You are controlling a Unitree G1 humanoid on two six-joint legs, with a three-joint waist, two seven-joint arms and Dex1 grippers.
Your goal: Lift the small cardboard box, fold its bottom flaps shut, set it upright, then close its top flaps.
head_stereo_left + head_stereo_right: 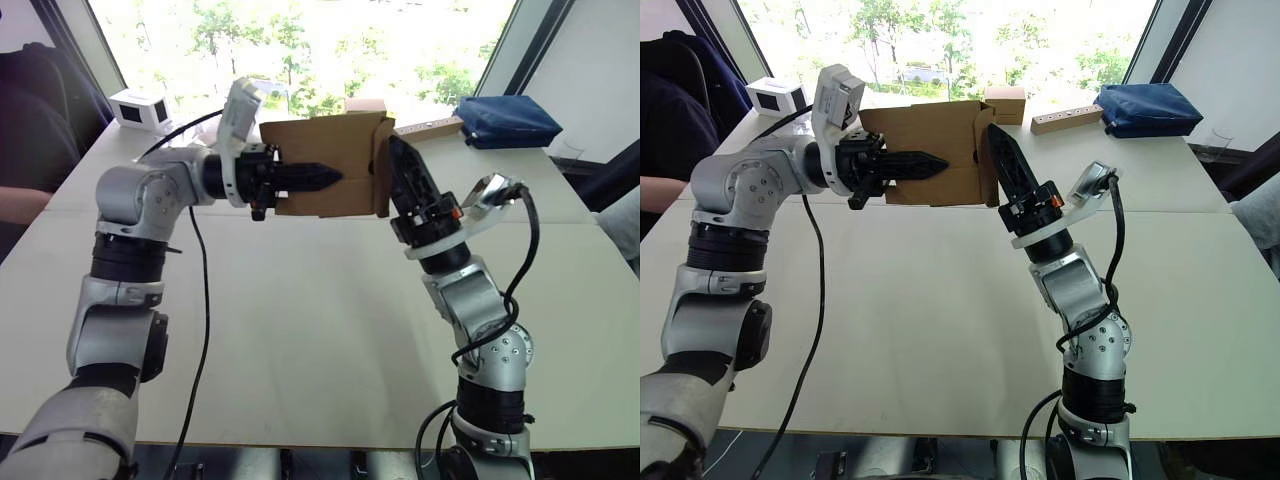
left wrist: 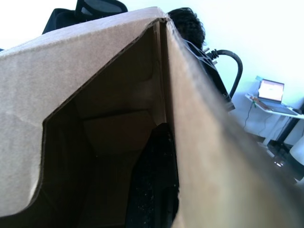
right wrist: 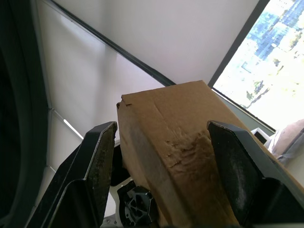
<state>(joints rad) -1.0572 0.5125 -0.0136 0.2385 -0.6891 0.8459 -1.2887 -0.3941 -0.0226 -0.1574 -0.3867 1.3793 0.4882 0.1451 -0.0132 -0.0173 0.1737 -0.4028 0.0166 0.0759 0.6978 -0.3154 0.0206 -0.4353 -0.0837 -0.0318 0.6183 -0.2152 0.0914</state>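
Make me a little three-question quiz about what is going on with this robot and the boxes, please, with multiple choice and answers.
1. Where is the small cardboard box?
A. Flat on the table
B. Held up above the table between the two grippers
C. On the floor

2. What colour is the padded bag at the far edge of the table?
A. Red
B. Green
C. Dark blue

3. How do the right gripper fingers stand?
A. Spread apart, one on each side of the box end
B. Pressed together with nothing between
C. Clamped on a cable

Answers:
1 B, the box is off the tabletop, with the left gripper across its front and the right gripper at its side.
2 C, the bag is dark blue.
3 A, the right wrist view shows both fingers apart with the cardboard between them.
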